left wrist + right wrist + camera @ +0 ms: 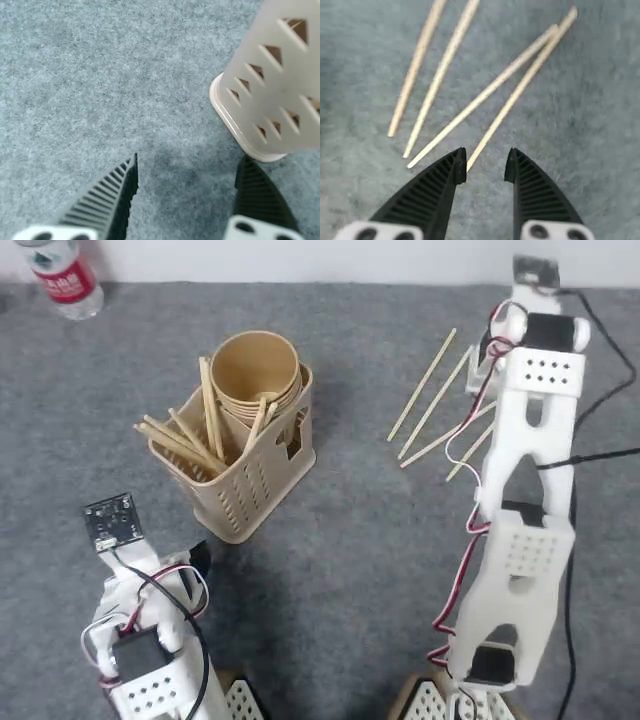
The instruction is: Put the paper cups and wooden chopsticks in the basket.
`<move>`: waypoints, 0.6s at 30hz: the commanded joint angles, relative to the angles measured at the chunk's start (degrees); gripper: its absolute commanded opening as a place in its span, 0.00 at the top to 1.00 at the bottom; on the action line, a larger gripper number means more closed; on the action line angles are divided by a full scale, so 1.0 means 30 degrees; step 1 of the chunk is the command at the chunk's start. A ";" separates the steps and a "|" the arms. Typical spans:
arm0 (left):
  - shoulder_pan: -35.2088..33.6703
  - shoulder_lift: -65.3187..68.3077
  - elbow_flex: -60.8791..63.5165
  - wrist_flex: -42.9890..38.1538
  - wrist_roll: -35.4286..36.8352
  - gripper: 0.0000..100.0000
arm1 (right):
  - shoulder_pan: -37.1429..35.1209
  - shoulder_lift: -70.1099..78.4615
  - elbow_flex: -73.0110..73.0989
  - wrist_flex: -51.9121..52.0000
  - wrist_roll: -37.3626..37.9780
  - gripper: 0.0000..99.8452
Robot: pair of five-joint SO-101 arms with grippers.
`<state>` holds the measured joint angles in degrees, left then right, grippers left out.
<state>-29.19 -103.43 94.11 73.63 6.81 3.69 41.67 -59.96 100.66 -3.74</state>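
A beige slotted basket (250, 495) stands on the grey carpet, holding stacked paper cups (255, 365) and several wooden chopsticks (185, 440). More loose chopsticks (432, 405) lie fanned out on the carpet to its right, beside the right arm. My right gripper (486, 165) is open above the carpet. The near end of one chopstick (520, 90) shows between its fingertips, and the other chopsticks (440, 75) lie off to one side. My left gripper (189, 167) is open and empty, low over the carpet, close to the basket's base (235, 125).
A plastic water bottle (62, 275) stands at the far left edge of the carpet. The long white right arm (525, 490) stretches over the right side of the table. Open carpet lies between the basket and the loose chopsticks.
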 commanded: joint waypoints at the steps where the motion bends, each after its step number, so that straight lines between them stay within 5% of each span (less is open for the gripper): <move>1: 0.0117 -0.0293 -0.0103 -0.0029 0.0176 0.70 | 0.0103 0.0982 -0.0147 0.0542 -0.0996 0.82; 8: 0.0117 -0.0293 -0.0103 -0.0029 0.0176 0.70 | 0.0132 0.2945 -0.0176 -0.0806 -0.5656 0.71; 18: 0.0117 -0.0293 -0.0103 -0.0029 0.0147 0.70 | -0.0044 0.4615 -0.0176 -0.4352 -0.5978 0.71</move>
<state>-29.19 -103.43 94.11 73.63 6.81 3.43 55.74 -59.87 91.16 -20.97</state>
